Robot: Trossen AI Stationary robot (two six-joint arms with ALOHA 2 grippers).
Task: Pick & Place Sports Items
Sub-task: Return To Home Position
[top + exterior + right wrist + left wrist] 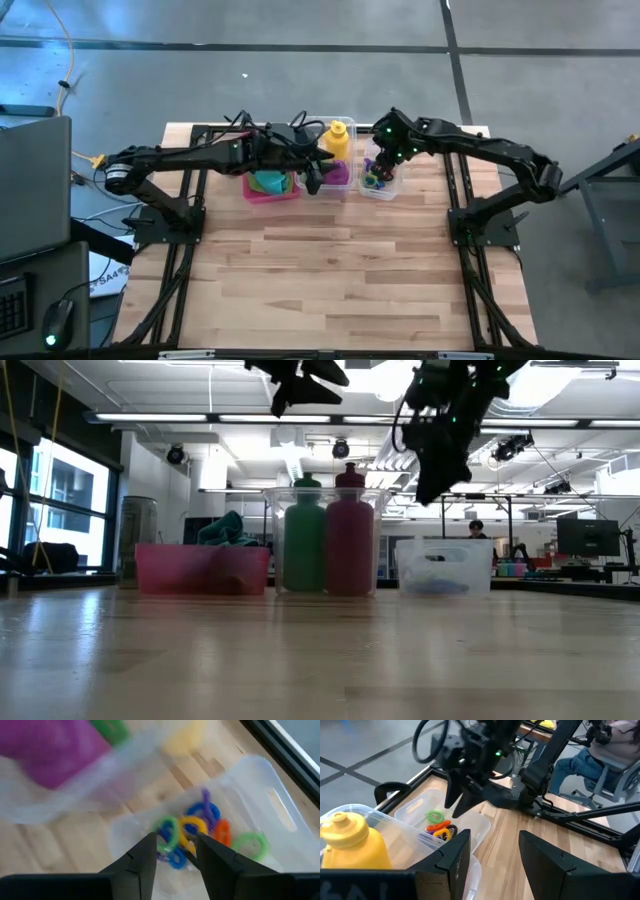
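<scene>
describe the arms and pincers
The left arm and right arm are dark and jointed, with black cables looped at the wrists; green lights glow on the right one. The left pincer and right pincer each have two flat black tapered fingers.

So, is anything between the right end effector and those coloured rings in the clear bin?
Nothing visible. The right end effector hangs open above the open-topped clear bin, the coloured rings lying uncovered directly below it. The left end effector hovers apart, by the middle bin.
</scene>
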